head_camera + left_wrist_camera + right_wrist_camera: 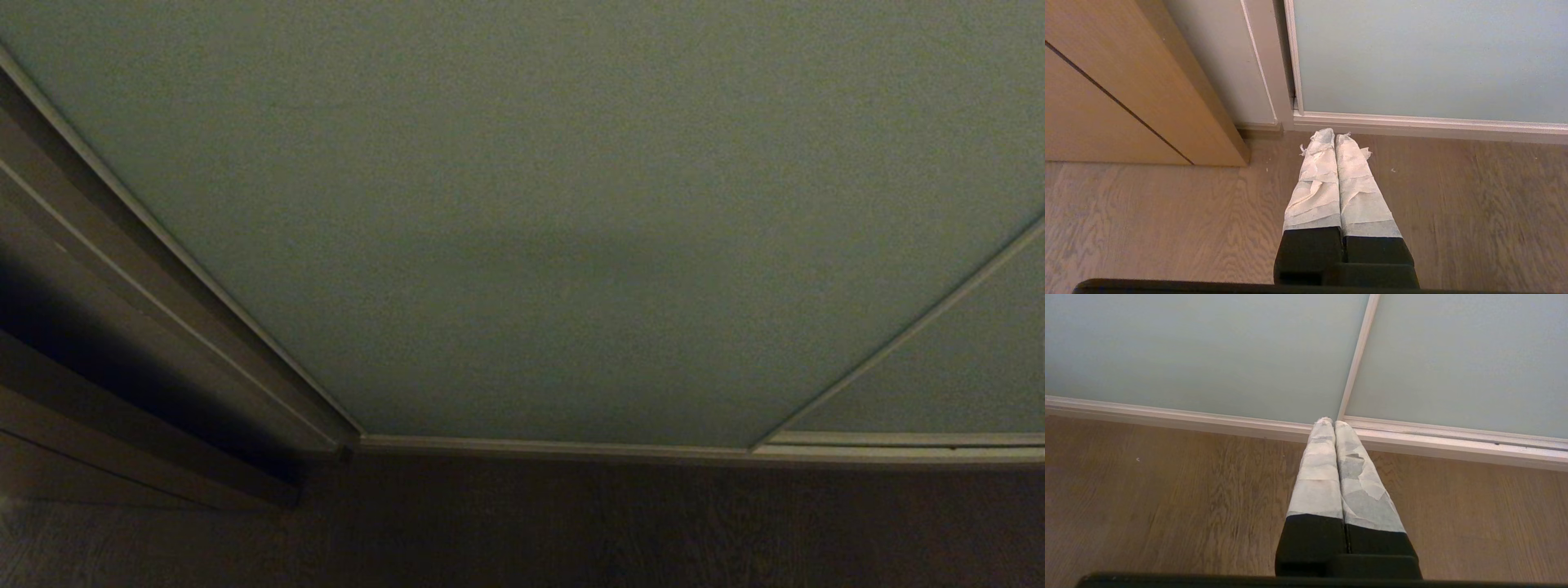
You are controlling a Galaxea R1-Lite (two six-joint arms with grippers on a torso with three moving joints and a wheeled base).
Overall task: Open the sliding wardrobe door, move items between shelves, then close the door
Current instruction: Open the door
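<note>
Left wrist view showed you the door (1429, 57) edge just ahead of the left gripper (1334, 136), jaws pressed together and empty, nearer than the right gripper (1333, 424), likewise pressed together.

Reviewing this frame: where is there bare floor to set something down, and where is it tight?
Bare wood floor runs along the door frame, around both shut pincers: left, right. It is tight at the left corner, where the wooden cabinet meets the wall. No gap shows for a hand behind the door.
</note>
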